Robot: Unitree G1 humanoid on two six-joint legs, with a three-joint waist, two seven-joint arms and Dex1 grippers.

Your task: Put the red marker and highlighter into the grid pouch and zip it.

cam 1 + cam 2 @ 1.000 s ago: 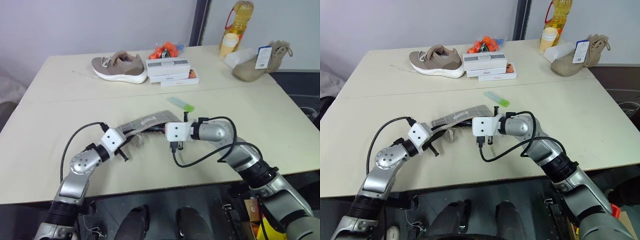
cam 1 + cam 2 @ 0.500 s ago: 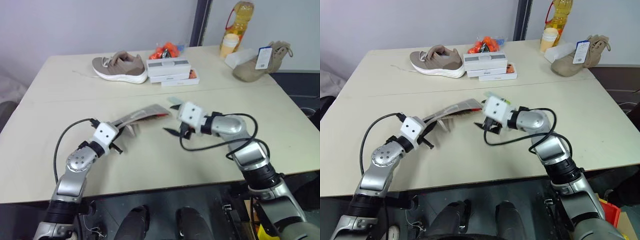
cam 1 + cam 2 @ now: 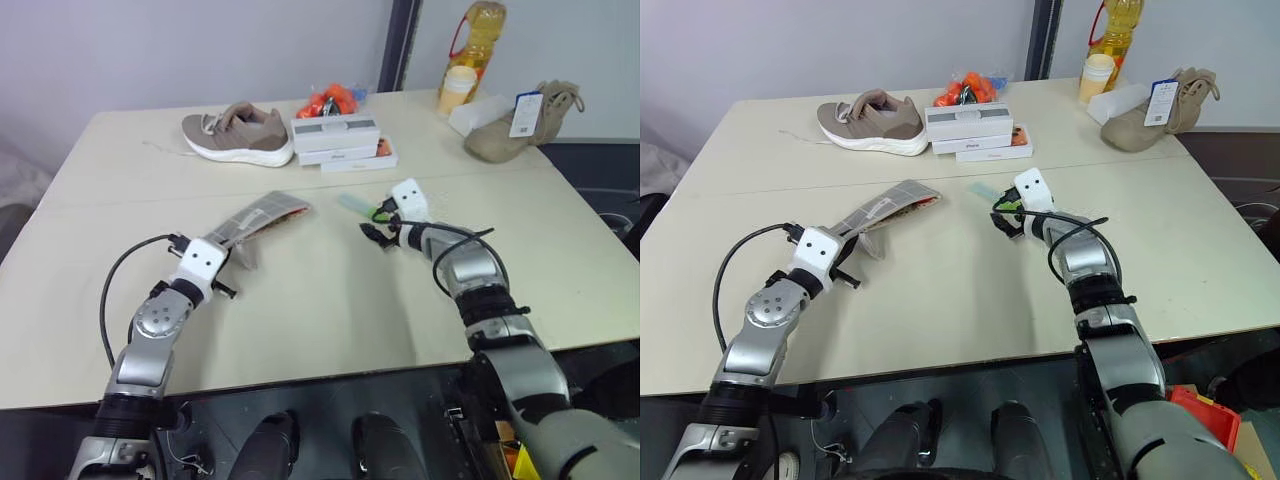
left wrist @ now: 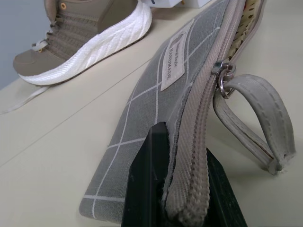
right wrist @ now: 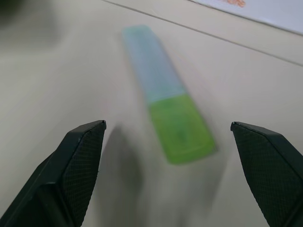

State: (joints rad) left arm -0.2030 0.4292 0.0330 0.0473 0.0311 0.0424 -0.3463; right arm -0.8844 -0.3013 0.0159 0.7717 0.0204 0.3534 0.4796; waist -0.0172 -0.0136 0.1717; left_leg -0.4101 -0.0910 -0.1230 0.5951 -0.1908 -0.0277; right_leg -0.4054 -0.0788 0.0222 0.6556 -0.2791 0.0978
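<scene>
My left gripper (image 3: 228,256) is shut on the near end of the grid pouch (image 3: 262,216), a grey fabric pouch with white lines that it holds tilted up off the table. In the left wrist view the black fingers (image 4: 151,184) pinch the zipper edge, with the label (image 4: 174,59) and the cord pull (image 4: 255,109) beyond. A sliver of the red marker (image 3: 930,201) shows at the pouch's far open end; its body is hidden inside. My right gripper (image 5: 168,125) stands open, with the pale teal and green highlighter (image 5: 165,113) lying flat on the table just beyond its fingertips.
At the far side lie a brown sneaker (image 3: 238,133), stacked white boxes (image 3: 345,143) and an orange item (image 3: 332,100). An oil bottle (image 3: 475,40) and a beige boot (image 3: 520,125) stand at the far right corner.
My right gripper opened, left the pouch's mouth, rolled and swung right and forward to the highlighter. My left gripper moved a little left with the pouch.
</scene>
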